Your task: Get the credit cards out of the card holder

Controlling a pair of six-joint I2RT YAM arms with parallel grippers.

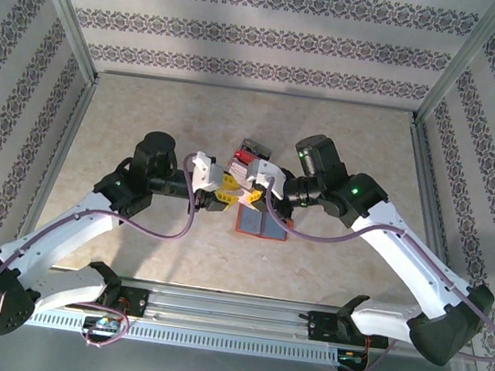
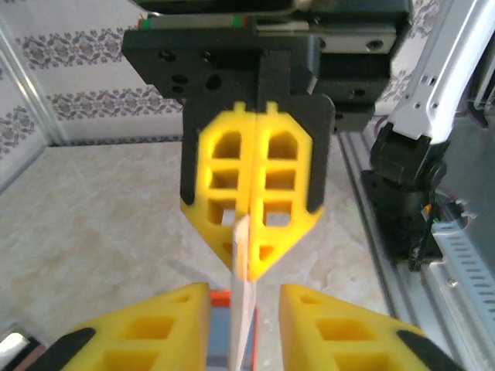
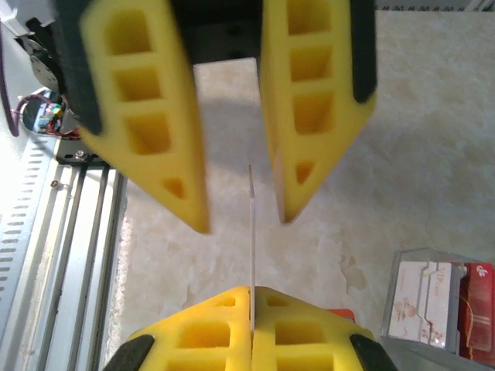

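The card holder (image 1: 260, 224) lies open on the table, orange-red with grey-blue pockets, just below and right of both grippers. A pale credit card (image 3: 252, 232) stands edge-on above it. My right gripper (image 3: 252, 292) is shut on one end of that card. My left gripper (image 2: 244, 290) faces it tip to tip and is open, its yellow fingers (image 3: 186, 178) standing on either side of the card's other end without touching it. In the left wrist view the card (image 2: 241, 309) rises between my fingers, with the card holder (image 2: 218, 340) under it.
A clear plastic box (image 3: 441, 309) with red and white contents stands on the table just behind the grippers, also seen from above (image 1: 250, 156). The metal rail (image 1: 229, 317) with both arm bases runs along the near edge. Patterned walls enclose the table.
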